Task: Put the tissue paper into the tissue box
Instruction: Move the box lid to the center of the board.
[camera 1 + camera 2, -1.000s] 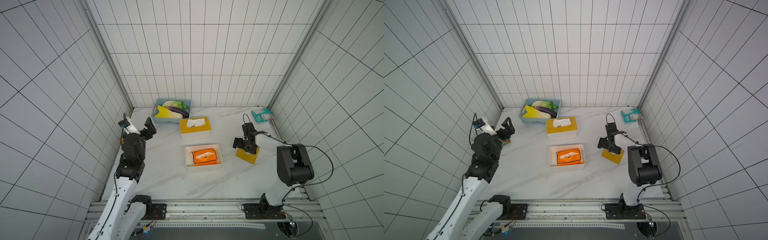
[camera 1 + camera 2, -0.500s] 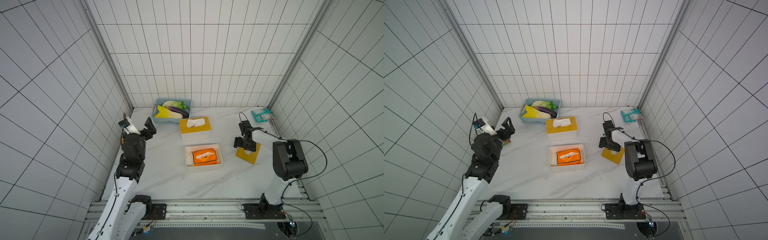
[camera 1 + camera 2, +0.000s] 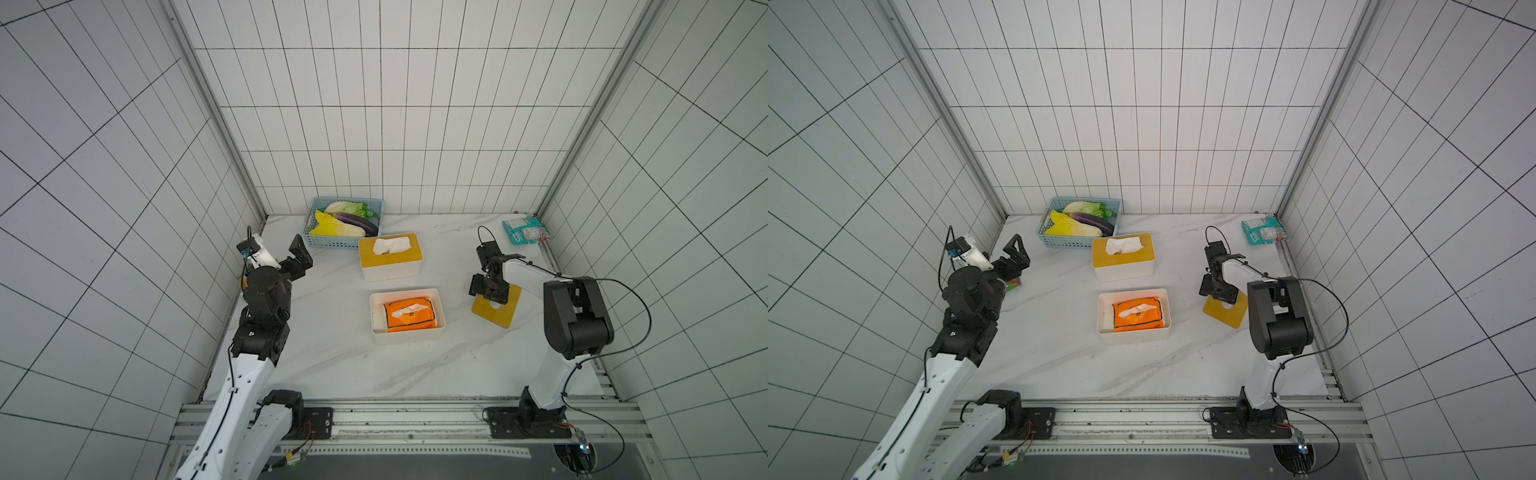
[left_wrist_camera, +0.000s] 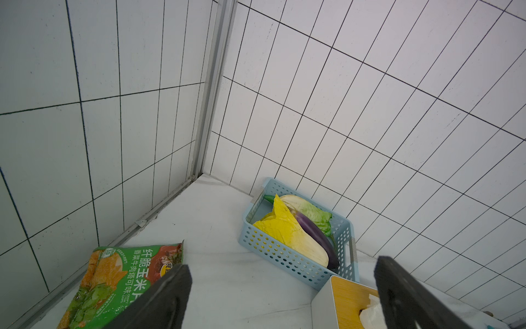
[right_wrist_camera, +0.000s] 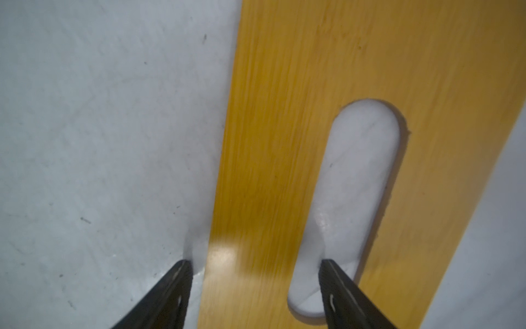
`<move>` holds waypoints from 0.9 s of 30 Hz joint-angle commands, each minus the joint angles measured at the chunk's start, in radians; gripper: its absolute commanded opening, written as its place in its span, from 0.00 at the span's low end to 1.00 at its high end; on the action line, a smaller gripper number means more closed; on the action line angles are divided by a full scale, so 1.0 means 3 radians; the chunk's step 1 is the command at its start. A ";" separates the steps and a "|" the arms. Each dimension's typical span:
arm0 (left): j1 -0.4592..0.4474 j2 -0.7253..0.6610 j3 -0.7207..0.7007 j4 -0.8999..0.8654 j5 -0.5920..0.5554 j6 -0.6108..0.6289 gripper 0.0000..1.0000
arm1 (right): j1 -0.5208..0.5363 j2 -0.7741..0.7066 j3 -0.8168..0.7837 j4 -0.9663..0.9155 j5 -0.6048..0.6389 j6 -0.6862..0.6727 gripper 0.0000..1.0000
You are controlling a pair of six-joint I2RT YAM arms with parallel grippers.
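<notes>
The orange tissue paper pack (image 3: pixel 409 316) (image 3: pixel 1137 313) lies inside the open white tissue box (image 3: pixel 409 336) at the table's centre. The box's yellow wooden lid (image 3: pixel 503 313) (image 5: pixel 284 114) lies flat on the table to its right. My right gripper (image 3: pixel 486 293) (image 5: pixel 253 262) points down onto the lid's near-left end. Its jaws are open and straddle the strip between the lid's edge and its slot: one fingertip is on the bare table, the other inside the slot, small gaps on both sides. My left gripper (image 3: pixel 302 257) (image 4: pixel 281 263) hangs wide open and empty at the far left.
A second white tissue box (image 3: pixel 390 259) with a wooden lid and a tissue sticking out stands behind the open one. A blue basket (image 3: pixel 332 241) of vegetables sits at the back wall. A teal packet (image 3: pixel 525 230) lies back right, a green snack bag (image 4: pixel 119 279) under my left arm.
The right gripper's jaws have narrowed around the lid's strip, and its wrist has shifted slightly toward the back. The left arm has not moved.
</notes>
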 commanded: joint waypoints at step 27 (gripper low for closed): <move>0.0018 0.0007 -0.0024 0.0086 0.0034 0.0009 0.98 | 0.0304 0.0202 0.0146 0.0128 -0.0740 0.0001 0.20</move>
